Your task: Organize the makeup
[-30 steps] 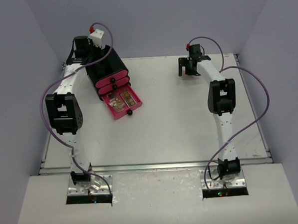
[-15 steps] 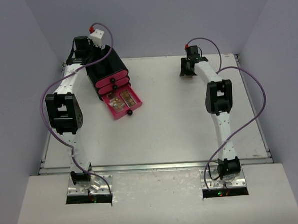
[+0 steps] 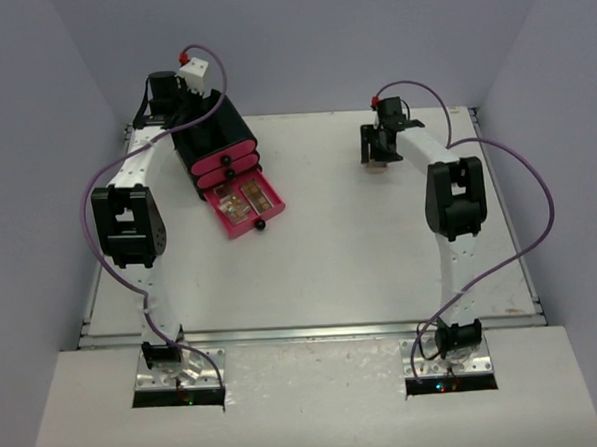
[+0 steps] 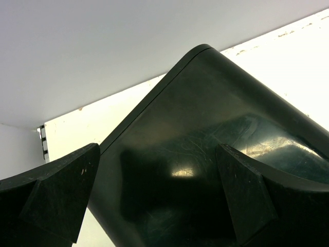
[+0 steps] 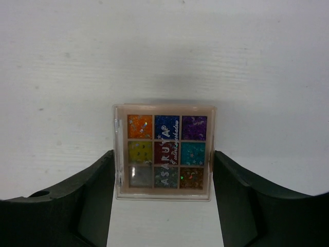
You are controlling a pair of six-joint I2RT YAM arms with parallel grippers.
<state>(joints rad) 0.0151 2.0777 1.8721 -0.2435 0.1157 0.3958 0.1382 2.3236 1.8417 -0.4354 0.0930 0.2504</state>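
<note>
From above, the left gripper (image 3: 175, 102) sits at the far-left corner, on the back of the black chest (image 3: 217, 138). The chest's pink drawer (image 3: 244, 207) is open with flat palettes inside. The right gripper (image 3: 379, 153) is far right of centre, with a small tan palette (image 3: 378, 166) at its tips.

On the left wrist, the left gripper (image 4: 154, 198) is spread wide over the chest's glossy, scuffed, round-edged top (image 4: 205, 139); I cannot tell if it touches.

On the right wrist, the right gripper (image 5: 163, 175) is narrowed to the palette's (image 5: 164, 152) width, its fingers (image 5: 100, 190) against both side edges. The square palette has nine glittery swatches under a clear lid reading "ASARUYA", above the white worktop (image 5: 164, 51).
</note>
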